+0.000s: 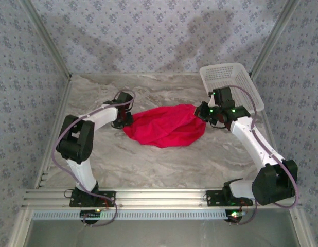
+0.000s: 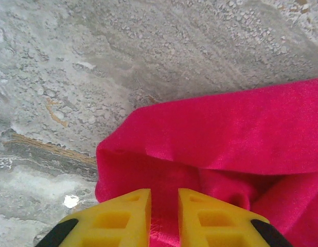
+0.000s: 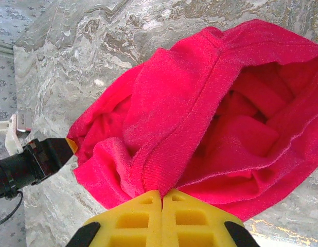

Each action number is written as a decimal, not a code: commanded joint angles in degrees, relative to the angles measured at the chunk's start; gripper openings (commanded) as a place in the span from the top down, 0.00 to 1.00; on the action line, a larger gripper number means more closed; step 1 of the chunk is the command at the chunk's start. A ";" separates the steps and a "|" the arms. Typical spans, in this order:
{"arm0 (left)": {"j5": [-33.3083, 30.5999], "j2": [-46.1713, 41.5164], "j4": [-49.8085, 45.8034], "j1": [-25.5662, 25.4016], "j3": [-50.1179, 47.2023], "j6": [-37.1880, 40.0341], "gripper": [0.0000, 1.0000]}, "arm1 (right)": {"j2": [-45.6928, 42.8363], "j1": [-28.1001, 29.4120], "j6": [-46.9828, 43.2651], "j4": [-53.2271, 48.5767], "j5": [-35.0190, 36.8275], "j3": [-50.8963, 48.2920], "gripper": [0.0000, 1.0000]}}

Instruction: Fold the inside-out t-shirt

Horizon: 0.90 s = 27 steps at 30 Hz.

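The inside-out t-shirt (image 1: 166,126) is a bright red crumpled heap in the middle of the marble table. My left gripper (image 1: 123,121) sits low at the shirt's left edge. In the left wrist view its yellow fingers (image 2: 128,216) stand a little apart, and red cloth (image 2: 226,134) fills the gap of the left gripper (image 2: 164,216). My right gripper (image 1: 204,114) is at the shirt's right end. The right gripper (image 3: 162,198) is shut on a ribbed, stitched edge of the t-shirt (image 3: 210,103), which hangs bunched in front of it.
A white plastic mesh basket (image 1: 231,82) stands tilted at the back right, just behind the right arm. Patterned walls and metal frame posts close in the table (image 1: 148,159). The left gripper's tip (image 3: 70,145) shows at the shirt's far side in the right wrist view.
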 commanded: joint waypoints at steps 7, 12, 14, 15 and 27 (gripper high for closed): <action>0.66 0.31 1.48 -0.54 0.09 0.09 0.65 | 0.98 -0.53 -1.00 0.08 -2.14 1.18 1.00; 0.34 -0.01 1.80 -0.74 -0.05 0.15 0.65 | 1.40 -0.59 -1.14 -0.05 -2.50 1.28 1.00; 0.17 0.75 1.48 -0.74 0.03 0.33 0.68 | 1.33 -0.68 -1.32 -0.26 -2.50 1.44 1.00; 0.21 1.14 1.39 -0.74 -0.01 0.38 0.70 | 1.26 -0.87 -1.33 -0.42 -2.50 1.53 1.00; 0.20 1.91 1.56 -0.74 -2.14 0.56 0.80 | 1.16 -3.00 -1.22 -0.29 -3.65 2.19 1.00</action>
